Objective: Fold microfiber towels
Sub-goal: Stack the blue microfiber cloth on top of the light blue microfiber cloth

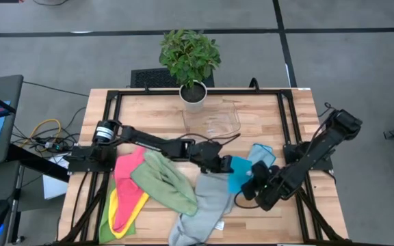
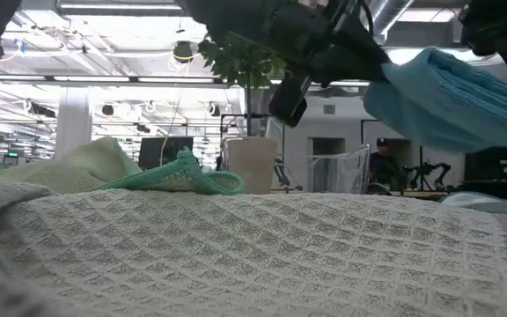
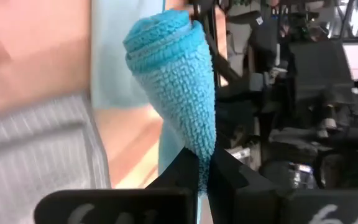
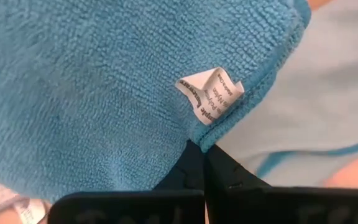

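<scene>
Risk: we pinch blue towel (image 1: 239, 173) w/ left tool (image 1: 226, 166) & right tool (image 1: 252, 179), both at thin edges; either could slip when stretched.

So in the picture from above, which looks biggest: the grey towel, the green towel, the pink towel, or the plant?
1. Grey towel
2. Green towel
3. Pink towel and plant: too alike to rank; the pink one is partly covered.

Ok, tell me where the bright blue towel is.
High view: the bright blue towel hangs right of centre, pinched between both end effectors, beside the grey towel.
</scene>
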### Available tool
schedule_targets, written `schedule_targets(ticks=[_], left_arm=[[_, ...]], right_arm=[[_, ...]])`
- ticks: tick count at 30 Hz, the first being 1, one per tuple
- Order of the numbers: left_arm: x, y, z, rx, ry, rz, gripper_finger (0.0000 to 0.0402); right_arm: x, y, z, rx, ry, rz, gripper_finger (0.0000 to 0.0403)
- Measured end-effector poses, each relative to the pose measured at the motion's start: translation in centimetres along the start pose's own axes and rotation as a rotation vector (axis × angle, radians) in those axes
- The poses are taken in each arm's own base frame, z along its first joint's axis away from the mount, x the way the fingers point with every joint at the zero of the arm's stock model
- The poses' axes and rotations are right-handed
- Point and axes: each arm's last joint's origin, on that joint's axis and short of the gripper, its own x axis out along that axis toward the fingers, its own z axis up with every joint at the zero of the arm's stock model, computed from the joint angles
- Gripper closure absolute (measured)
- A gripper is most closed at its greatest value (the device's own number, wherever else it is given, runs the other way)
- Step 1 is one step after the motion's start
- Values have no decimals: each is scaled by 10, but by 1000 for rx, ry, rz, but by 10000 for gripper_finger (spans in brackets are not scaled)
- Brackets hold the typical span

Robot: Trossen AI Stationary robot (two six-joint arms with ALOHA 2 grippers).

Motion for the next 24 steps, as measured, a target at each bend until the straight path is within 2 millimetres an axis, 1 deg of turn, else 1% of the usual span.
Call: schedule_targets(ticks=[4, 5, 6, 8, 12, 14, 16, 19, 24], left_arm=[[-4, -10, 22, 28, -43, 11, 401], [-2, -9, 26, 33, -53, 17, 401], [2, -10, 29, 39, -60, 9, 401], [12, -5, 33, 36, -36, 25, 401], [38, -8, 38, 69, -14, -5, 401], [48, -11, 45, 98, -14, -4, 401], [53, -10, 53, 116, -8, 34, 401], [61, -8, 65, 127, 14, 73, 401], [84, 4, 67, 126, 76, 81, 401]], right_arm=[[-13, -12, 9, 20, -36, -31, 394], [-16, -15, 11, 29, -43, -38, 394], [-18, -19, 12, 31, -41, -56, 393], [-22, -25, 13, 40, -37, -82, 392], [-28, -36, 9, 59, -5, -147, 392], [-28, -38, 5, 61, 14, -187, 392], [-28, -41, 1, 62, 20, -229, 391], [-23, -39, -4, 81, 14, -257, 390], [-16, -36, -12, 104, 30, -297, 390]])
